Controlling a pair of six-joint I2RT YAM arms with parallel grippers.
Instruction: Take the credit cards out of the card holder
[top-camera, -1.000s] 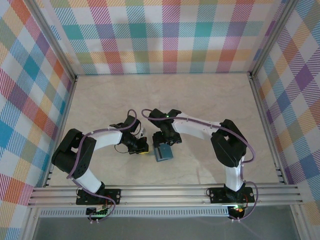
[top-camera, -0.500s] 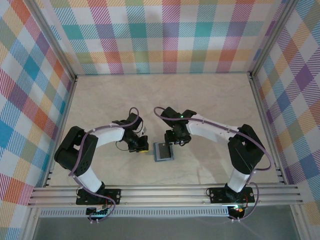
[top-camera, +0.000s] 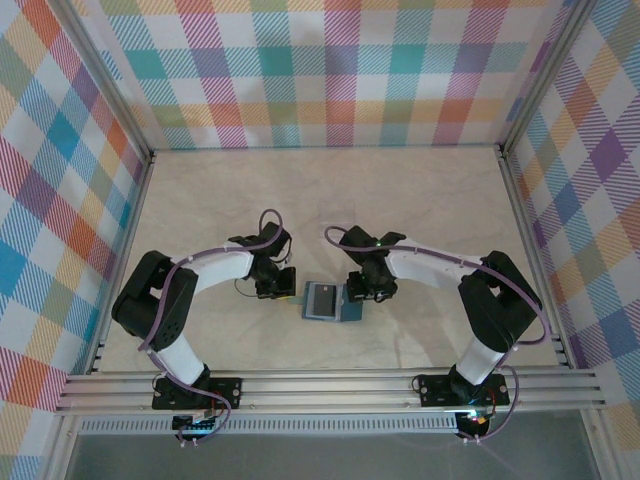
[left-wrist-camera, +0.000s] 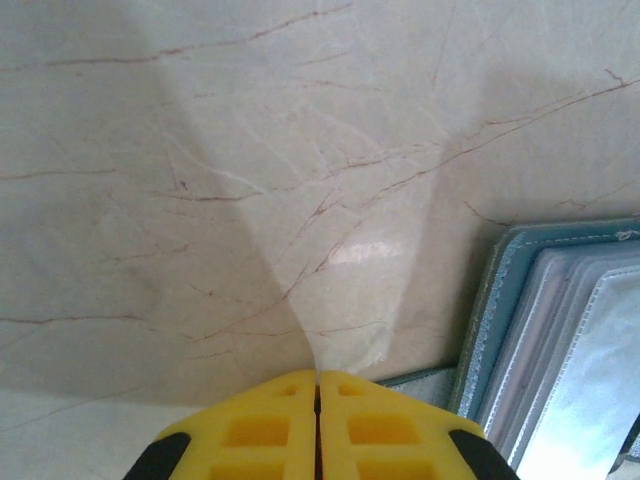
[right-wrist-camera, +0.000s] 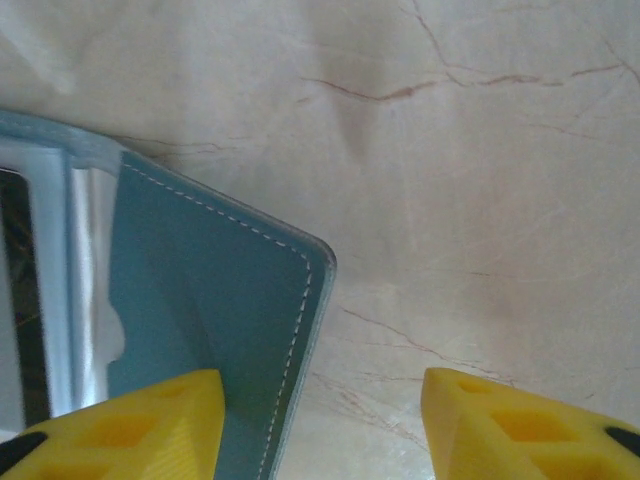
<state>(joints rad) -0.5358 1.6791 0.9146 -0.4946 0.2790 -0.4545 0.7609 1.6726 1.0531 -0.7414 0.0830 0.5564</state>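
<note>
Marbled beige tabletop ringed by plaid walls, with the teal card holder lying open at its near middle between the left gripper, fingers pressed together, and the right gripper, parted partway over its flap, a dark credit card seemingly in its pocket.

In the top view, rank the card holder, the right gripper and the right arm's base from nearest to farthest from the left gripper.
1. card holder, just right of the left gripper.
2. right gripper, at the holder's right flap.
3. right arm's base, bottom right.
</note>
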